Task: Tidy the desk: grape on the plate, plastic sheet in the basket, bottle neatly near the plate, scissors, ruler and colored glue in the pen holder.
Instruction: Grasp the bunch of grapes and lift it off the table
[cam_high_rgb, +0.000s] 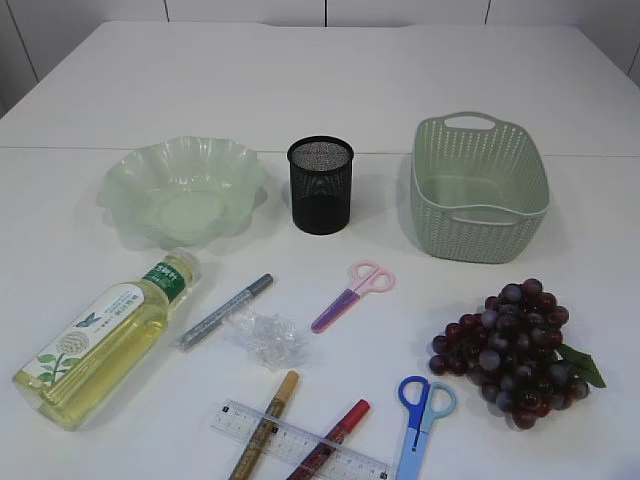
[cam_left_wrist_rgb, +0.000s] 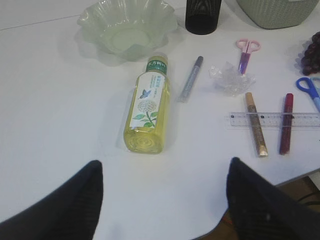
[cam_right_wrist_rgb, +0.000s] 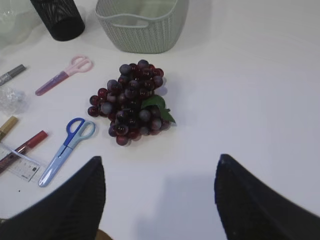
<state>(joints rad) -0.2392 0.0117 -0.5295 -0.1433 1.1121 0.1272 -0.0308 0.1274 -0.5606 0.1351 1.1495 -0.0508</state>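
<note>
A dark grape bunch (cam_high_rgb: 515, 350) (cam_right_wrist_rgb: 131, 102) lies front right. A crumpled clear plastic sheet (cam_high_rgb: 268, 338) (cam_left_wrist_rgb: 231, 80) lies mid-front. A yellow bottle (cam_high_rgb: 105, 340) (cam_left_wrist_rgb: 148, 105) lies on its side at the left. Pink scissors (cam_high_rgb: 354, 294) (cam_left_wrist_rgb: 246, 52) (cam_right_wrist_rgb: 62, 76), blue scissors (cam_high_rgb: 422, 412) (cam_right_wrist_rgb: 66, 144), a clear ruler (cam_high_rgb: 300, 441) (cam_left_wrist_rgb: 275, 119) and three glue pens, silver (cam_high_rgb: 225, 310), gold (cam_high_rgb: 265, 425) and red (cam_high_rgb: 330, 440), lie in front. Green plate (cam_high_rgb: 185, 190), black pen holder (cam_high_rgb: 321, 185), green basket (cam_high_rgb: 480, 185) stand behind. Left gripper (cam_left_wrist_rgb: 165, 167) and right gripper (cam_right_wrist_rgb: 160, 162) are open, empty, above the front edge.
The table's front edge shows in both wrist views, close under the grippers. The back half of the white table (cam_high_rgb: 320, 70) holds nothing. The ruler lies over the gold and red pens.
</note>
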